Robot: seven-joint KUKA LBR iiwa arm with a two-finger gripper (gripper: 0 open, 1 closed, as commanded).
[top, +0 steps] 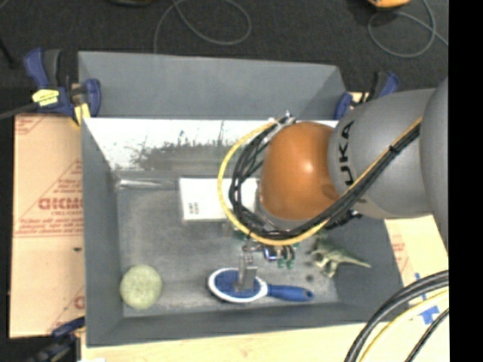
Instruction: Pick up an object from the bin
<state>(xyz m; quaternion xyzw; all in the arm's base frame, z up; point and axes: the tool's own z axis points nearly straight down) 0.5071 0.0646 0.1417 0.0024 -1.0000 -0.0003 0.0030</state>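
Note:
My gripper (245, 277) hangs below the arm's orange dome, near the bin's front wall. Its tip comes down on the round head of a blue brush (226, 286), a blue oval with a white rim. The brush's blue handle points right along the bin floor. A small green toy dinosaur (337, 259) lies just right of the gripper. Behind and left of the gripper, a white box (200, 200) lies flat, its right part hidden under the dome.
A pale green ball (141, 286) rests in the front left corner. The arm and its cables cover the right middle of the bin.

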